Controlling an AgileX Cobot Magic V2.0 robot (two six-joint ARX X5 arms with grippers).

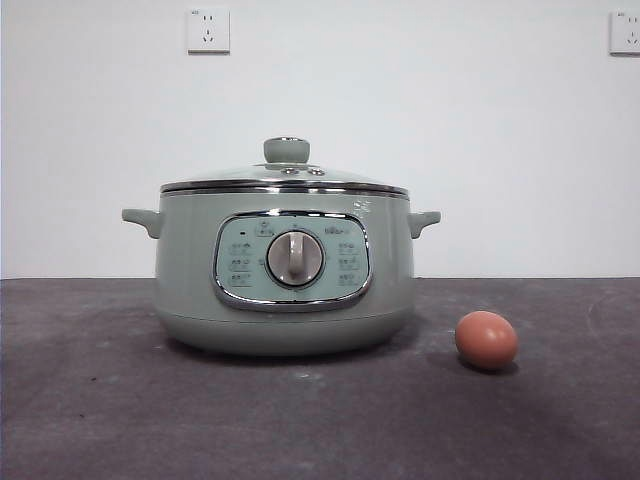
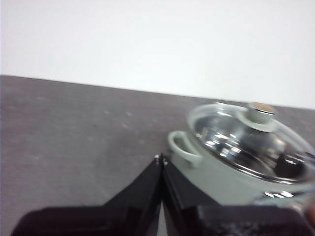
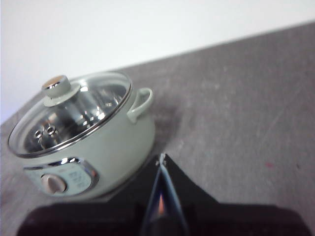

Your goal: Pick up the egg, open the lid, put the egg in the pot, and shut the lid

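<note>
A: Going left to right along the dark table [image 1: 90, 400], what comes first?

B: The electric cooker pot [image 1: 190, 280], pale sage green, with its glass lid [image 1: 285, 178] seated flat on the rim. It looks heavy and stable, so I'd expect it to stay put when the lid is lifted.

A: Where would you grip the lid?

B: By the pale green knob [image 1: 287, 150] at its centre. The glass dome and chrome rim look slick and are too broad for the jaws. The knob is narrow and stiff, and glass won't forgive a drop.

A: And to the right?

B: The egg [image 1: 486, 340], lying on the table near the pot's right side, not touching it. It is light, smooth, brittle and likely to roll. Take it across its short axis with gentle pressure.

A: And the arms?

B: Both wait above. The left gripper [image 2: 161, 160] and right gripper [image 3: 161, 158] each have their jaws pressed together, holding nothing.
</note>
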